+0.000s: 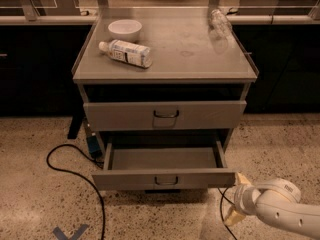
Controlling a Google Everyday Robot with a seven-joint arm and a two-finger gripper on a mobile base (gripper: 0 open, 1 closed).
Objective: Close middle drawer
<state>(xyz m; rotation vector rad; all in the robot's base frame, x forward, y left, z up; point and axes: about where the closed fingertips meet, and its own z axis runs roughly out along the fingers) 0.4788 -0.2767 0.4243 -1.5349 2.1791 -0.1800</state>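
The middle drawer (pixel 163 178) is the grey one with a low front panel and a small dark wire handle (pixel 166 181). It stands pulled well out of the cabinet, and its flat bottom (pixel 162 158) is bare. Above it, a drawer with a taller front (pixel 165 115) sits nearly flush. My gripper (pixel 237 199) is low at the bottom right, just right of the open drawer's front right corner and apart from it. Its two cream fingertips (pixel 242 178) are spread apart and hold nothing.
On the cabinet top (pixel 190 59) are a white bowl (pixel 125 29), a white bottle (pixel 126 52) lying on its side and a clear plastic bottle (pixel 219 23). A black cable (pixel 75 171) loops on the floor at the left. Dark counters stand behind the cabinet.
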